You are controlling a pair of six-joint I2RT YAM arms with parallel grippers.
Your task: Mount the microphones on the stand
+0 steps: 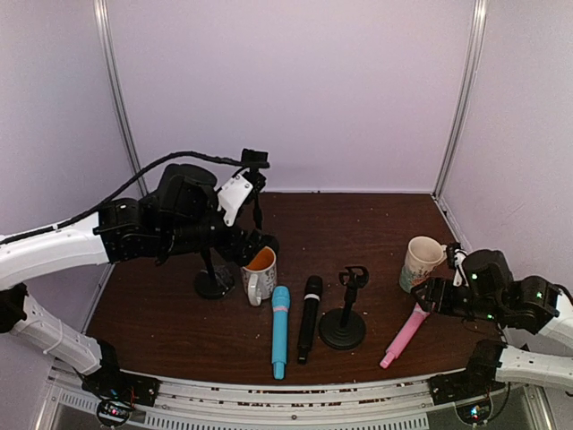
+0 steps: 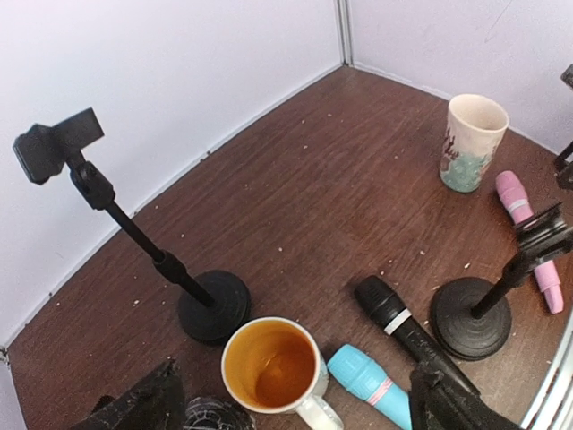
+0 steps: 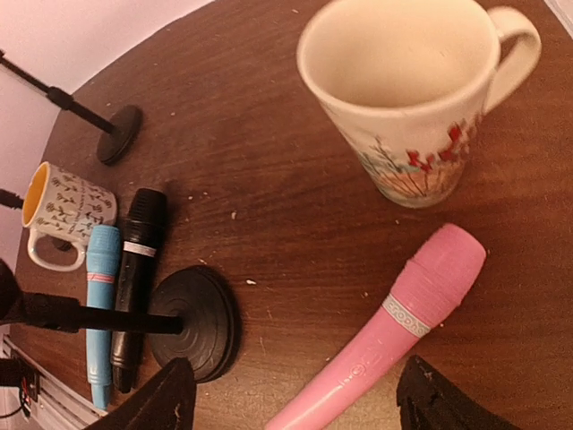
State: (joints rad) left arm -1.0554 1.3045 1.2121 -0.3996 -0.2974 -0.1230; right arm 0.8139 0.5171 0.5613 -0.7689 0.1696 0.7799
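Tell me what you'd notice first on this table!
Three microphones lie flat on the brown table: blue one and black one side by side in the middle, pink one to the right. A short black stand sits between them, and the right end effector hangs open over the pink one.

**Operator:** State of left gripper (image 2: 295, 381)?
**Technician:** Jaws spread wide, aimed downward. The left arm (image 1: 54, 246) extends level behind it.
**Operator:** And right gripper (image 3: 300, 369)?
**Technician:** Jaws apart, held low. The right arm (image 1: 528, 305) is folded behind it.
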